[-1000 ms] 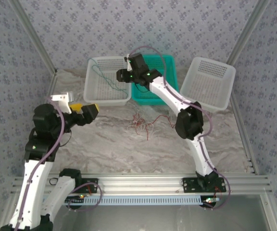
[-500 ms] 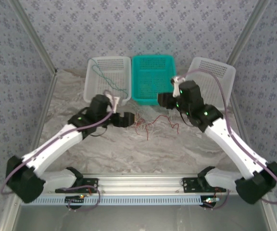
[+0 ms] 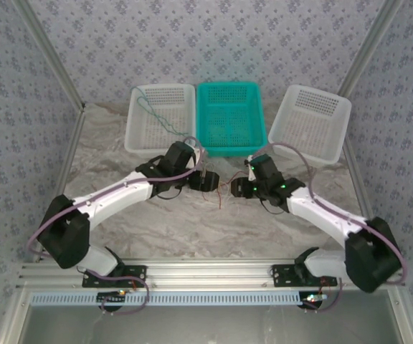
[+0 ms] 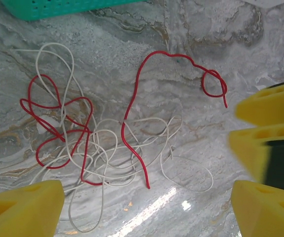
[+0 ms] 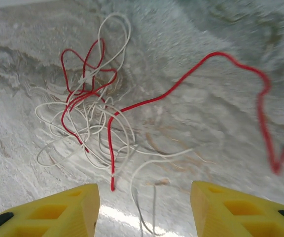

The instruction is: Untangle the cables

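1. My left fingers (image 4: 23, 205) stand wide apart and empty, low over the desk (image 4: 221, 49). My right fingers (image 5: 58, 210) are also apart, gripping nothing.
2. The cables (image 4: 83, 143) lie knotted on the desk between both hands, with a red cable (image 4: 132, 123) woven through cream loops (image 4: 107, 163). Closing here could pinch several strands and tighten the knot.
3. Wires this thin lie flat, so my pads may slip off them or scrape the desk.
4. Both hands crowd one small heap and could collide.
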